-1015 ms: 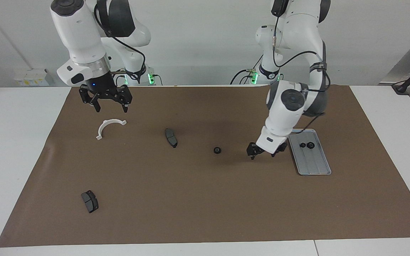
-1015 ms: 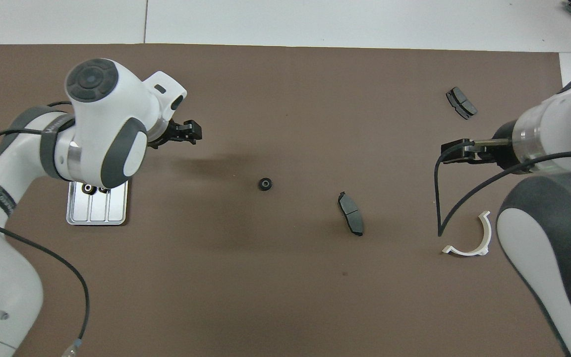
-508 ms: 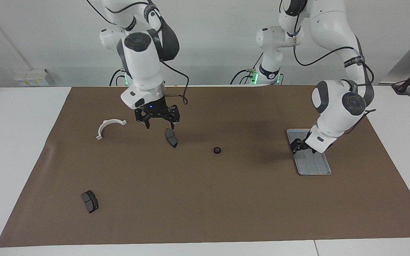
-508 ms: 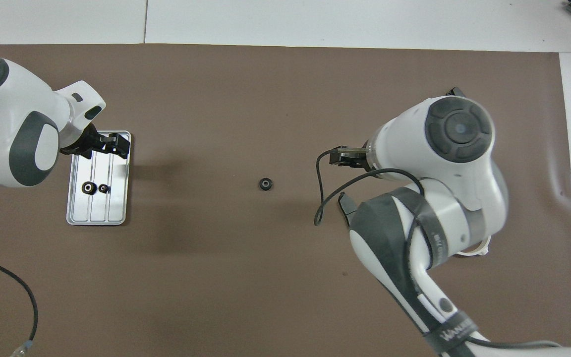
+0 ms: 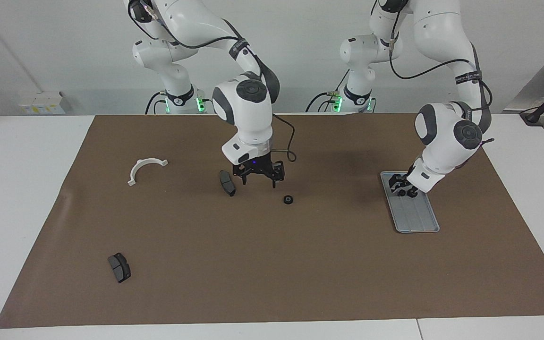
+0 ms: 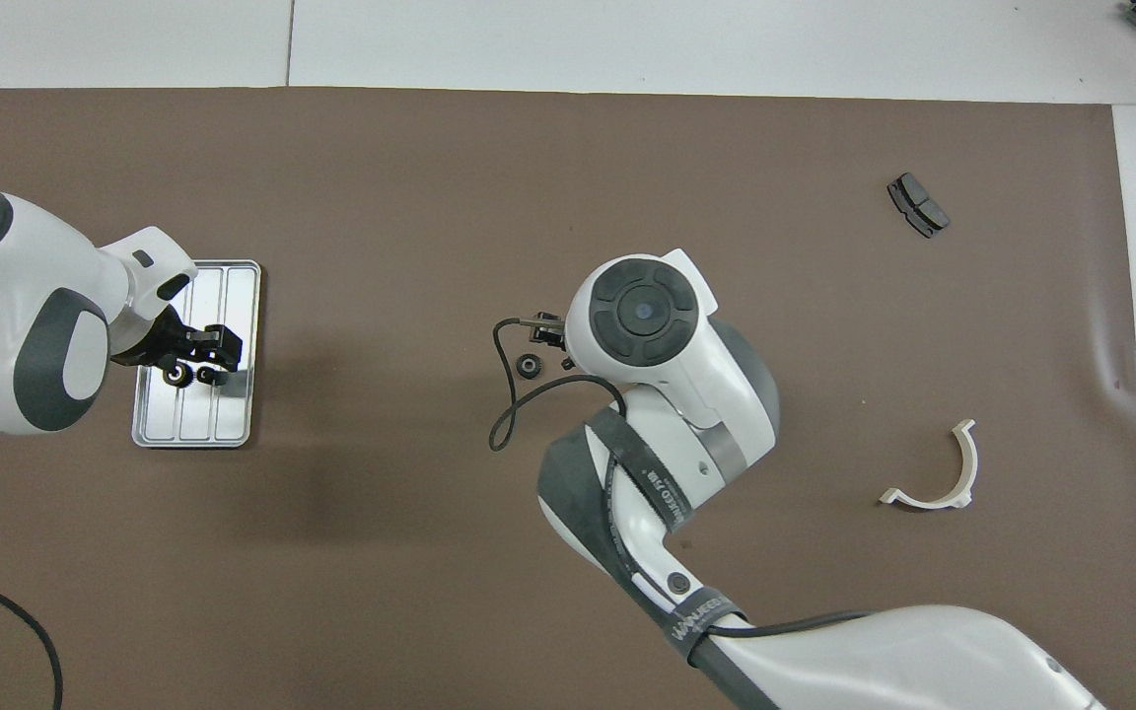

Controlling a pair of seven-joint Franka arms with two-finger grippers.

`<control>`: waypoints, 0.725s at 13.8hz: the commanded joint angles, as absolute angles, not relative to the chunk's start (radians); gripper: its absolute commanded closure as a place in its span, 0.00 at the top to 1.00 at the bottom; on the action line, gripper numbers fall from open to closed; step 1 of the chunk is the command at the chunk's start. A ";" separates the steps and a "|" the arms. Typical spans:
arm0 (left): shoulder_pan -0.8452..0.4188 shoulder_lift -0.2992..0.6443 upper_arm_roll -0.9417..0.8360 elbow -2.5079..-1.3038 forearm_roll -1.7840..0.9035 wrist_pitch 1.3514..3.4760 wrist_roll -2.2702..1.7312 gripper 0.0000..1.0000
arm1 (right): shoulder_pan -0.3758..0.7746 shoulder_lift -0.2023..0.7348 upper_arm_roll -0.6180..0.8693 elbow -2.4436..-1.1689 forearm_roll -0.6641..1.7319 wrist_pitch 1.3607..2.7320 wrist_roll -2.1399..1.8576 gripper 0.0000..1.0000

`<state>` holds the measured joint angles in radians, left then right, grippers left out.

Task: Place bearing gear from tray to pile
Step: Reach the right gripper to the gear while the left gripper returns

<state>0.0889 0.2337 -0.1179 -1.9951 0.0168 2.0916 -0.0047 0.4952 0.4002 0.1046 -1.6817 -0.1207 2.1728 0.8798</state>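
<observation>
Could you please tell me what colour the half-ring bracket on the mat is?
White; the half-ring bracket shows best in the overhead view, against the brown mat.

Open mat at the edge farthest from the robots; crowding at the tray and mid-table

The brown mat (image 5: pixel 272 264) lies bare across its wide strip farthest from the robots, save one brake pad (image 5: pixel 119 267) toward the right arm's end; the left gripper (image 5: pixel 400 185) sits low over the tray (image 5: pixel 418 222), blocking its nearer end, while the tray's farther end is bare; the right gripper (image 5: pixel 259 178), fingers apart, hangs between a second brake pad (image 5: pixel 227 182) and a loose gear (image 5: pixel 288 199), narrowing that gap; the white bracket (image 5: pixel 145 169) stands well apart.
</observation>
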 commanded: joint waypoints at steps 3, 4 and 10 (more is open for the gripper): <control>0.104 0.190 -0.126 -2.088 0.021 2.201 -0.168 0.71 | 0.551 0.635 0.104 -1.458 -0.239 2.175 1.064 1.00; 0.104 0.192 -0.124 -2.091 0.021 2.221 -0.198 0.70 | 0.554 0.637 0.106 -1.456 -0.236 2.177 1.074 1.00; 0.107 0.186 -0.124 -2.154 0.021 2.284 -0.268 0.59 | 0.554 0.640 0.130 -1.488 -0.222 2.204 1.057 1.00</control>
